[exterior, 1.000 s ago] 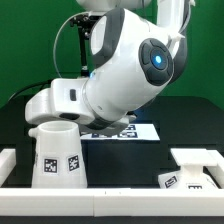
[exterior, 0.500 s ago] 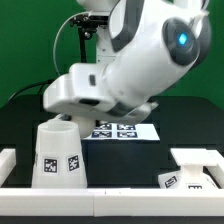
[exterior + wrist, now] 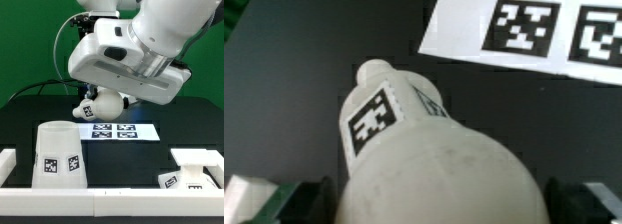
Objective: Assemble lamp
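Jaws grip the white bulb [image 3: 420, 150], its black-and-white square tag [image 3: 375, 118] showing.

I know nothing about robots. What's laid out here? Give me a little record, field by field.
fingers: shut on the bulb
bulb: held in the air over the black table, close to the marker board
shade: standing on the table, wide end down, at the exterior view's left
base: lying low at the exterior view's right, apart from the fingers
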{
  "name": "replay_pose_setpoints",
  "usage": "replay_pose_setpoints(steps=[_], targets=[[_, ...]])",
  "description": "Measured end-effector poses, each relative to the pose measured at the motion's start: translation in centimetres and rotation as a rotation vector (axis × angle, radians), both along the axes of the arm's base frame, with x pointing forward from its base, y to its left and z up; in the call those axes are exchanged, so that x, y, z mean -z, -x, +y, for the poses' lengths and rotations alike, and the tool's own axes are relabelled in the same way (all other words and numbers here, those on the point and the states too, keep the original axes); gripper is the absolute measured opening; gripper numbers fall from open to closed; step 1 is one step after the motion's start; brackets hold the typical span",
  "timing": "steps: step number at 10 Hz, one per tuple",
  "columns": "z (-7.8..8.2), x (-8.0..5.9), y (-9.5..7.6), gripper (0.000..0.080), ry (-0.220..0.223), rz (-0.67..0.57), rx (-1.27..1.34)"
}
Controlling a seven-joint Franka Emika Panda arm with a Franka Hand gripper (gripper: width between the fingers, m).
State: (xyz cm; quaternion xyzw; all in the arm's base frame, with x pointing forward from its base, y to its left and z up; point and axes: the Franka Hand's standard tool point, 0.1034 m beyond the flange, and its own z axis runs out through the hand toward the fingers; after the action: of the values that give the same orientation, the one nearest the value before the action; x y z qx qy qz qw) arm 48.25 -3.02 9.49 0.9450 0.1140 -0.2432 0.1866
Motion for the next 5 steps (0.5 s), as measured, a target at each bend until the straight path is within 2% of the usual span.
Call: replay_pose_setpoints(steps=[3,4,5], targets=[[1.0,0.3,-0.3,0.0568,-0.11,-0.197,-0.047],[2.2,-0.6,-0.7,0.0568,-0.181,-0.239,0.016],[3.6,-2.2,-2.3,0.0568,-0.277,-0.32,0.093]])
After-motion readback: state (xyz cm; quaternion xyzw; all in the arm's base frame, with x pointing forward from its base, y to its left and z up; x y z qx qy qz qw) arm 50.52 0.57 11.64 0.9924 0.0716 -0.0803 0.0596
